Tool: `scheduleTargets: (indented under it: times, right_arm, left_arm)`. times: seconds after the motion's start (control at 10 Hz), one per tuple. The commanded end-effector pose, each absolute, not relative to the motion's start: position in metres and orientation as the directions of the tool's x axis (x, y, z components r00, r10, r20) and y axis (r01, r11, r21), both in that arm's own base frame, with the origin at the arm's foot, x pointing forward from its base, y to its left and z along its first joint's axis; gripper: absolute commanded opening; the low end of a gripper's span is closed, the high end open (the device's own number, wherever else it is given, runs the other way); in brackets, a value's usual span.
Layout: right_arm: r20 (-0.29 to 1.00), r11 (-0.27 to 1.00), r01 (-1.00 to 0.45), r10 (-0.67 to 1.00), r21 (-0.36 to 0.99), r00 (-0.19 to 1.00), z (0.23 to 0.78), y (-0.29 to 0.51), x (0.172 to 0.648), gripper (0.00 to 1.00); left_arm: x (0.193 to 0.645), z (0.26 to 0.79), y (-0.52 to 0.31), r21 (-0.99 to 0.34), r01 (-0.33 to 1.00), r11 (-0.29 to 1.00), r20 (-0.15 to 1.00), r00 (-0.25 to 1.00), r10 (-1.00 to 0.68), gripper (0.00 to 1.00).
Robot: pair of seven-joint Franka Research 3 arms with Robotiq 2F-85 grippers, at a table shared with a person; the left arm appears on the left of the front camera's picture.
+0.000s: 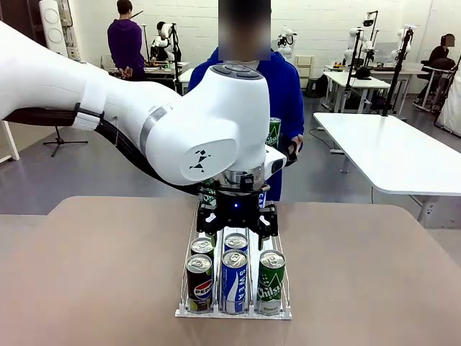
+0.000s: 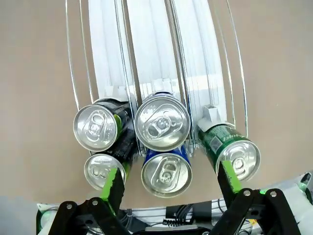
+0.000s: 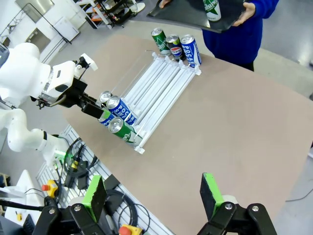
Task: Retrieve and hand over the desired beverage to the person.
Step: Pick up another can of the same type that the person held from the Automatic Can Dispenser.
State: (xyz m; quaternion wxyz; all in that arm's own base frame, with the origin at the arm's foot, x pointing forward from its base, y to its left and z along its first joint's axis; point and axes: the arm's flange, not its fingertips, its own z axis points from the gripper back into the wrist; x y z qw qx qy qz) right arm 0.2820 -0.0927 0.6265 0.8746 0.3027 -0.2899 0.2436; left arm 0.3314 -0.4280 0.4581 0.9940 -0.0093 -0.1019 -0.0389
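The left gripper [image 1: 236, 228] is held over the near end of the rack [image 1: 184, 313], which lies along the middle of the table [image 1: 94, 274], from close to its near edge toward its far edge. In the left wrist view the fingers [image 2: 110, 184] are seen spread wide, and nothing is gripped. One pad is seen over the left lane and the other over the right lane, and the middle lane lies between them. Whether a pad touches a can cannot be told.

Five near cans [image 1: 234, 280] are gathered at the rack's near end. A Pepsi can [image 1: 199, 282] is in the left lane, a blue can [image 1: 234, 282] in the middle lane and a green can [image 1: 271, 284] in the right lane. One more can is set behind each of the first two. Three far cans [image 3: 175, 45] are stood at the rack's far end. Which can is the wanted beverage cannot be told.

The person [image 1: 289, 86] is placed at the table's far edge. A black tray [image 3: 186, 13] is held there in both hands, and a tray can [image 3: 211, 8], green, is stood on it.

The right gripper [image 3: 152, 195] is held high above the table's near edge, well apart from the rack. Its fingers are parted and nothing is held.
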Motion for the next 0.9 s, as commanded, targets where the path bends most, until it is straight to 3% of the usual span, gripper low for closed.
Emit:
scheduleTargets:
  times: [0.0, 0.8]
  right_arm:
    - [0.648, 0.697, -0.600, 0.254, 0.393, 0.718, 0.6268, -0.0927, 0.2815, 1.00]
    - [0.648, 0.697, -0.600, 0.254, 0.393, 0.718, 0.6268, -0.0927, 0.2815, 1.00]
  left_arm:
    - [0.3371, 0.4524, -0.4387, 0.009, 0.066, 0.998, 0.218, 0.974, -0.066, 1.00]
    - [0.3347, 0.4452, -0.4297, 0.028, 0.088, 0.996, 0.130, 0.987, -0.091, 1.00]
